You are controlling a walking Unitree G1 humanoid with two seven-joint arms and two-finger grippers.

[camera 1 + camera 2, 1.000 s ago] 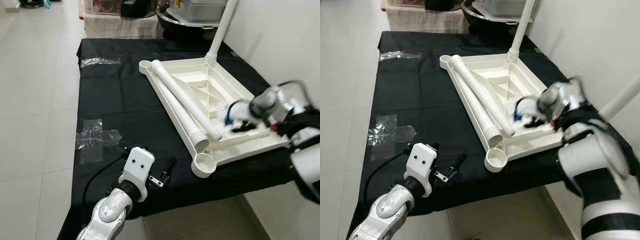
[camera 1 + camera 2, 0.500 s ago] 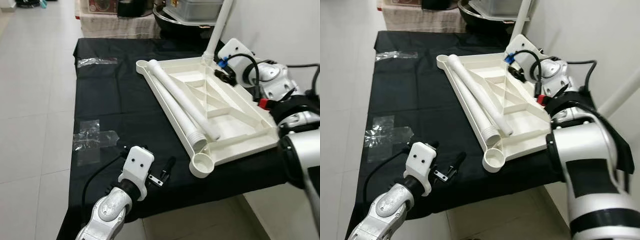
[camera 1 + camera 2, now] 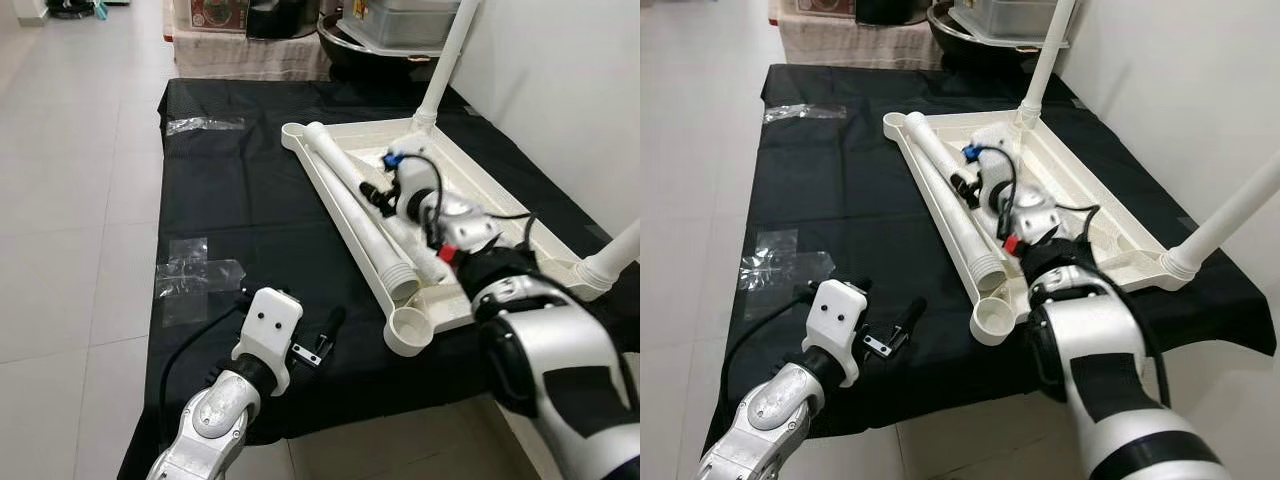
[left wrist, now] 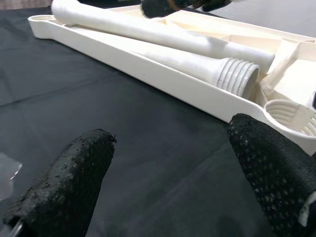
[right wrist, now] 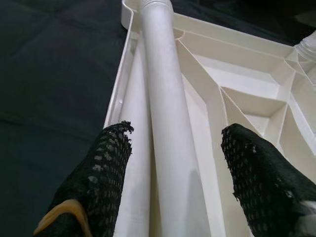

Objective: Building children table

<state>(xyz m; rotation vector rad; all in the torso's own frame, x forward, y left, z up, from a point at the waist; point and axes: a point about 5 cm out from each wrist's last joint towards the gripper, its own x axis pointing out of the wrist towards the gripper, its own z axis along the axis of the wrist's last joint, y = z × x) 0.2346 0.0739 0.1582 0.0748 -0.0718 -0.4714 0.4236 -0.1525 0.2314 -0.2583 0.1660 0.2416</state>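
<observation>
Black cloth (image 3: 230,210) covered the worktop, and nearest to us the left tool (image 3: 322,338) hovered low over its front edge. We saw its fingers (image 4: 64,192) spread wide apart, holding nothing, with bare cloth between them. Clear tape (image 3: 195,278) was stuck to the cloth to its left.

Just beyond, the white tabletop (image 3: 470,175) lay upside down on the cloth, its round corner socket (image 3: 409,330) close to the left tool. Two loose white legs lay side by side in its left channel: the lower leg (image 3: 375,245), with a threaded end near the socket, and the upper leg (image 3: 940,160) resting partly on it.

The right tool (image 3: 378,195) reached over the middle of the tabletop. We saw its fingers (image 5: 106,168) released and straddling the upper leg without closing on it.

Further back, one fitted leg (image 3: 445,60) stood up from the far corner, and another fitted leg (image 3: 1230,215) rose from the right corner. More tape (image 3: 203,124) lay near the cloth's far edge.
</observation>
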